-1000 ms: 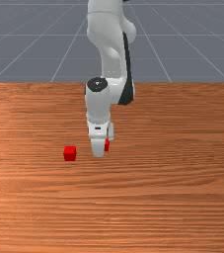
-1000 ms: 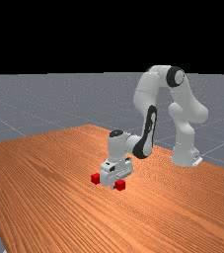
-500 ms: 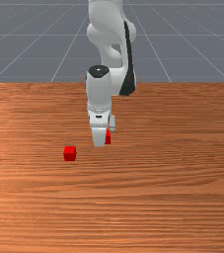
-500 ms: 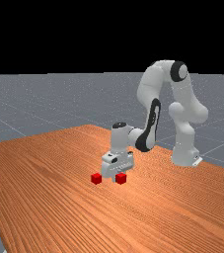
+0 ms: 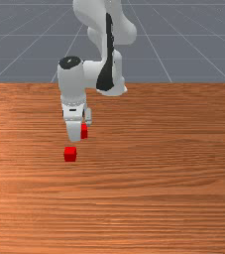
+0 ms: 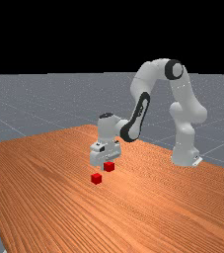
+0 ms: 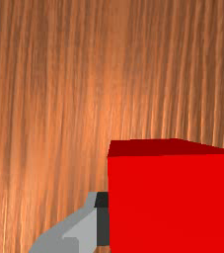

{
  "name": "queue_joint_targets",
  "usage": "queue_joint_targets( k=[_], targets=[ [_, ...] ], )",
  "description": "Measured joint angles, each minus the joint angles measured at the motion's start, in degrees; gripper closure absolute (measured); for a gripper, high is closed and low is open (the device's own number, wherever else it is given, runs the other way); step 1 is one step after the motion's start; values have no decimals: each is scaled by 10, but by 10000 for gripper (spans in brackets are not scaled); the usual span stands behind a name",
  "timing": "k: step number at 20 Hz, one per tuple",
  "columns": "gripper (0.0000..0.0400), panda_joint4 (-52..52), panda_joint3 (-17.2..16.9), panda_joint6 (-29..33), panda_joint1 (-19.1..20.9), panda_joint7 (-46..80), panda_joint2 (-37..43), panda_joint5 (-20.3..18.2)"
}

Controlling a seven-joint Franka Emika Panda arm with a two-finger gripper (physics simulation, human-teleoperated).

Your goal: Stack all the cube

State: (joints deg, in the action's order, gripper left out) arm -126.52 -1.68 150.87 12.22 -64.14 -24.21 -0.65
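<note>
In the front view my gripper [image 5: 74,130] is left of the middle, with a red cube [image 5: 84,131] partly hidden at its right side. That cube is held above the table. A second red cube [image 5: 70,154] rests on the wood, nearer the front view's bottom edge. In the far view the held cube [image 6: 109,167] hangs higher and to the right of the resting cube [image 6: 96,179], apart from it. Seen from the wrist, my gripper [image 7: 170,220] is shut on the large red cube [image 7: 172,197]; one dark pad [image 7: 102,225] presses its side and the other finger is hidden.
The wooden table [image 5: 173,198] extends around the cubes. Its far edge runs behind the hand in the front view. The arm's base [image 6: 185,157] stands at the far view's right.
My hand has risen with the held cube, moving back from the front camera and then toward the front view's left and the far view's left. The other cube has stayed put.
</note>
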Motion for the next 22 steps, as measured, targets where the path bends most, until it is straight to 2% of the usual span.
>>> queue_joint_targets(
  k=[5, 11, 13, 17, 22],
  targets=[
    [211, 23, -7, -10, 34, -39, -13, -5],
    [210, 147, -13, -92, 20, -4, -80, -1],
    [211, 165, -13, -100, 18, -1, -93, 1],
    [211, 177, -13, -74, 18, -1, -131, 0],
    [211, 182, -6, -33, 27, -8, -137, -8]
  ],
)
